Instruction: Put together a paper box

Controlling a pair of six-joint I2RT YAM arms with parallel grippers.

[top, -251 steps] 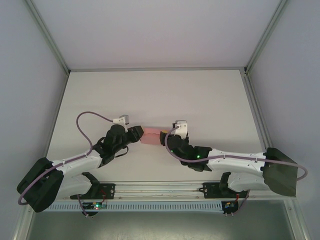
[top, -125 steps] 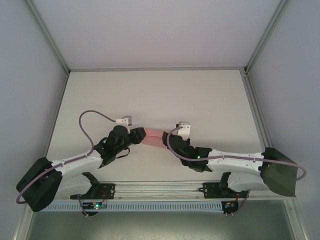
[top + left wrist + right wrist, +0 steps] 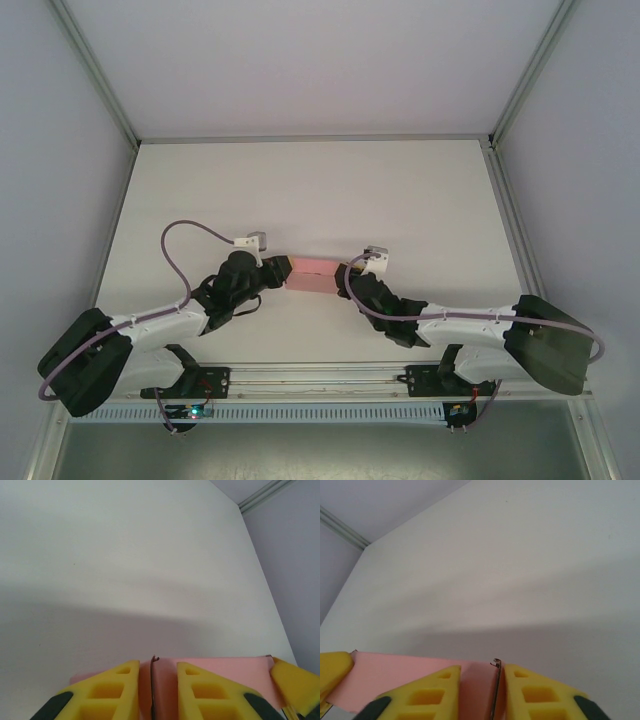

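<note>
Metal rail (image 3: 320, 376) is seen along the bottom of the top view, with both arm bases set by it. From there the arms are angled inward to the middle of the frame, and a purple cable (image 3: 170, 245) is looped above the left one.

The box (image 3: 312, 273) is held between the two arms, just below the frame's centre, lying left to right. Its left end is gripped by the left gripper (image 3: 282, 272) and its right end by the right gripper (image 3: 346, 279); both ends are covered by them, so only the pink middle is left in sight. Whether the box is touching the table (image 3: 300, 190) cannot be told.

In the left wrist view, the left gripper (image 3: 155, 670) is closed narrowly, an upright card edge of the box (image 3: 225, 672) being pinched between the yellow fingers (image 3: 115, 685). At the lower right, a finger of the right gripper (image 3: 295, 680) is pressed to the far end.

In the right wrist view, the right gripper (image 3: 480, 675) is likewise narrowed on a card edge, with the box (image 3: 405, 672) stretched to the lower left.

Beyond, the white table is bounded by grey walls (image 3: 320, 60).
</note>
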